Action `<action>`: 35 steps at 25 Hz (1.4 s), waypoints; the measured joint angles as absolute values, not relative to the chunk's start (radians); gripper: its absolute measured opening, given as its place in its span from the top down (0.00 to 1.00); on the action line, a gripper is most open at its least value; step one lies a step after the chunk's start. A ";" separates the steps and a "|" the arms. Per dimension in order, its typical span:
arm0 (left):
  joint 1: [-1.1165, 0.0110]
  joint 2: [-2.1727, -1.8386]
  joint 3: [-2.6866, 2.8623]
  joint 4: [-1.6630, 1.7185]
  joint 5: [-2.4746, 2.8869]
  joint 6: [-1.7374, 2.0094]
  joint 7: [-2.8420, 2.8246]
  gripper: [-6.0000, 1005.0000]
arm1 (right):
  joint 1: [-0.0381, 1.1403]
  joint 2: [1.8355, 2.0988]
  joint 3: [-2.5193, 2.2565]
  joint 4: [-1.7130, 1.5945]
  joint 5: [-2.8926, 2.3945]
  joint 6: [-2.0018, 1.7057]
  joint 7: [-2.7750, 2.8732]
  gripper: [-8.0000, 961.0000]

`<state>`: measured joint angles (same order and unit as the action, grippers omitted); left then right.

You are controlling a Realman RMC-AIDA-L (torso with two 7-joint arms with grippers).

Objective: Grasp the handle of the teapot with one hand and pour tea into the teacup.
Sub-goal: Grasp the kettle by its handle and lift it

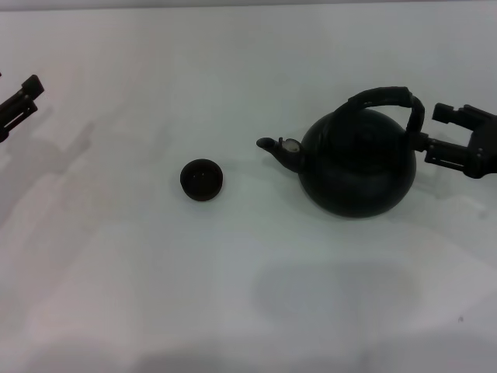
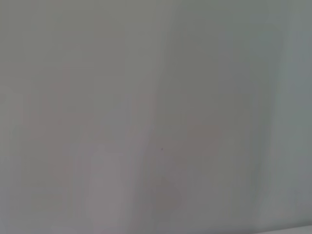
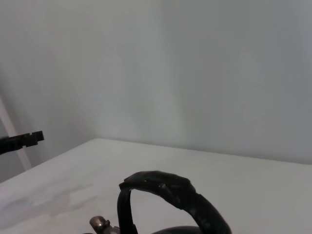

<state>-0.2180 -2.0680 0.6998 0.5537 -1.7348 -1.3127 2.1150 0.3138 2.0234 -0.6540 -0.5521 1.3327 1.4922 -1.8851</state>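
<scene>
The teapot [image 1: 357, 167] is a large round black pot standing on the white table right of centre, its spout [image 1: 279, 149] pointing left toward the teacup. Its thick arched handle [image 1: 384, 97] rises over the top and also fills the low part of the right wrist view [image 3: 168, 192]. The teacup [image 1: 202, 179] is a tiny dark round cup standing upright, a spout's length left of the pot. My right gripper [image 1: 436, 132] is open just right of the handle's right end, holding nothing. My left gripper [image 1: 23, 101] hangs open at the far left edge, away from both objects.
The white table [image 1: 233, 295] stretches around both objects with a pale wall behind. The left wrist view shows only a blank pale surface. In the right wrist view the left gripper [image 3: 22, 141] shows far off as a dark bar.
</scene>
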 joint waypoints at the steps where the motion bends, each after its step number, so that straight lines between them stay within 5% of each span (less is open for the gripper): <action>1: -0.218 -2.068 0.700 0.554 -1.735 -1.313 2.116 0.20 | 0.314 2.023 -0.673 -0.549 1.346 1.483 -1.886 0.21; 21: -0.216 -2.066 0.700 0.554 -1.733 -1.299 2.130 0.20 | 0.313 2.021 -0.767 -0.519 1.455 1.408 -1.896 0.21; 35: -0.216 -2.066 0.701 0.554 -1.730 -1.297 2.129 0.20 | 0.315 2.020 -0.769 -0.468 1.494 1.396 -1.909 0.46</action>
